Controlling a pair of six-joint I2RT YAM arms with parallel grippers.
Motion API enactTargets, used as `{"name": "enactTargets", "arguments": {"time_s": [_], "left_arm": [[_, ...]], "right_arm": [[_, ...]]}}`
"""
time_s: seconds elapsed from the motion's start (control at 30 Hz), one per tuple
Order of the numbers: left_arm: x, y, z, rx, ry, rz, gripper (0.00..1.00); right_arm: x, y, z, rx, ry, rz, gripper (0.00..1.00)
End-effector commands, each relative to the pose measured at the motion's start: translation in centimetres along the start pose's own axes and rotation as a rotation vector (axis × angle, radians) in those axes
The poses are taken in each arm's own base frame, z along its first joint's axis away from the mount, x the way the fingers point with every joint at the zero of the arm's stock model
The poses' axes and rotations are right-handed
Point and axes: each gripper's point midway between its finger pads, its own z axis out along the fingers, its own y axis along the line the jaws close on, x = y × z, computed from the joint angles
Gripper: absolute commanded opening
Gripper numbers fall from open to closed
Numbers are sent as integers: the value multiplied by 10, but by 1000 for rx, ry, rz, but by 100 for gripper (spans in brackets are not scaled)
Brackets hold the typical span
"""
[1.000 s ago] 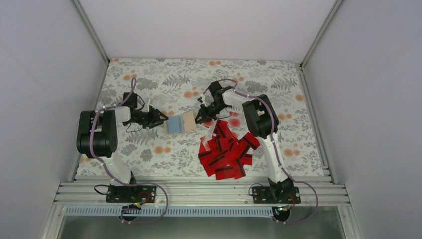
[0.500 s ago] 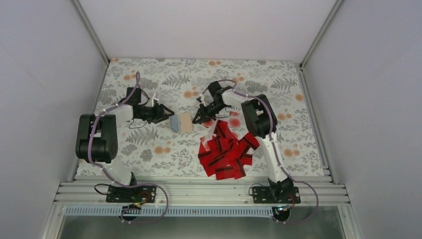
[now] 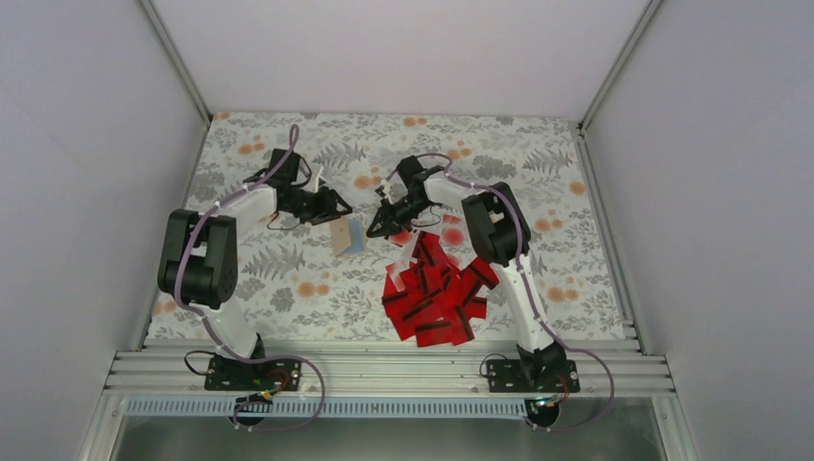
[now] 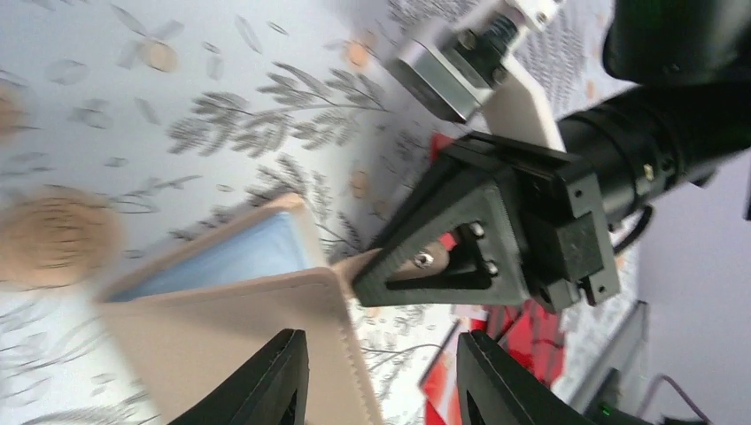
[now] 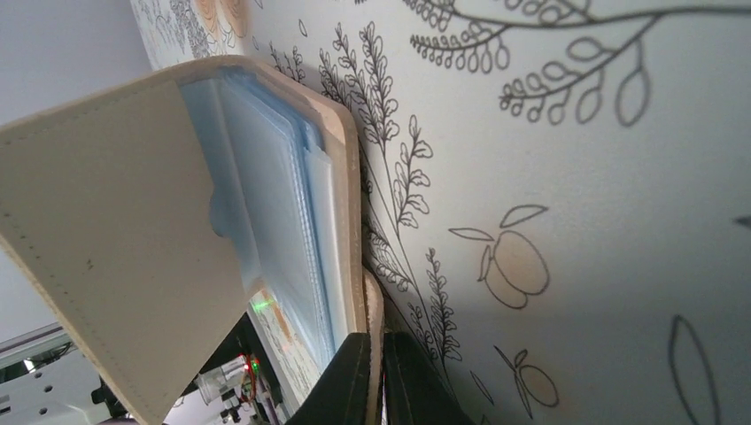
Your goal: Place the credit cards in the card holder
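The tan card holder (image 3: pixel 347 236) stands half open on the cloth between my two grippers, showing pale blue sleeves (image 5: pixel 266 204). My right gripper (image 3: pixel 377 228) is shut on a tan tab at the holder's edge (image 5: pixel 373 310), with the jaws pinched together on it. My left gripper (image 3: pixel 336 207) is open, and the holder's raised tan cover (image 4: pixel 221 341) lies against its left finger (image 4: pixel 279 381). The red credit cards (image 3: pixel 437 293) lie in a loose heap near the right arm and also show in the left wrist view (image 4: pixel 522 341).
The table is covered by a floral cloth (image 3: pixel 288 279) with orange spots. White walls and metal rails close in the table's sides and back. The right arm's base and link stand beside the card heap.
My left arm has swung farther back and to the right. The holder, which lay flat and open, now has its cover lifted and looks narrower. My right gripper has barely moved.
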Motion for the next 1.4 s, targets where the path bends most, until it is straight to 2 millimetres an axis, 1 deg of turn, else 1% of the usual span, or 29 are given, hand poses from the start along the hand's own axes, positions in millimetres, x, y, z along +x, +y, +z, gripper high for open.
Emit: {"name": "enactTargets", "arguments": {"time_s": [0.0, 0.1, 0.17, 0.23, 0.3, 0.37, 0.4, 0.47, 0.57, 0.63, 0.7, 0.8, 0.9, 1.0, 1.13, 1.3, 1.37], "left_arm": [[-11, 12, -35, -245, -63, 41, 44], [-14, 8, -57, -347, -105, 85, 47], [-13, 2, -69, -395, -129, 111, 47], [-12, -9, -78, -410, -150, 142, 48], [-10, -22, -82, -404, -166, 176, 48], [-6, -27, -83, -408, -176, 188, 48], [-3, -26, -84, -414, -178, 181, 48], [2, -16, -88, -459, -193, 156, 48], [12, 8, -96, -559, -203, 100, 48], [20, 23, -97, -584, -186, 67, 48], [27, 34, -95, -594, -169, 48, 48], [34, 44, -94, -598, -159, 23, 47], [40, 49, -92, -588, -152, 2, 47], [47, 51, -92, -577, -147, -6, 47], [57, 53, -93, -568, -143, -11, 47], [63, 52, -96, -566, -145, -16, 47], [63, 51, -98, -565, -149, -12, 47]], "right_arm": [[10, -56, 13, 240, 5, 73, 8], [11, -48, 3, 263, -8, 56, 18], [12, -43, -3, 277, -16, 43, 27], [12, -37, -10, 291, -24, 31, 36], [12, -32, -18, 311, -38, 19, 39], [12, -26, -24, 324, -52, 7, 40], [11, -21, -28, 326, -61, -1, 41], [10, -16, -33, 331, -72, -6, 45], [11, -11, -37, 344, -86, -13, 53], [11, -9, -38, 351, -92, -13, 53], [11, -7, -36, 351, -98, -11, 50], [10, 2, -31, 349, -103, -26, 36], [10, 9, -22, 349, -99, -36, 23], [11, 15, -13, 346, -93, -45, 16], [14, 27, -4, 347, -81, -67, 17], [14, 38, 2, 344, -76, -86, 25], [15, 43, 4, 342, -73, -91, 27]]}}
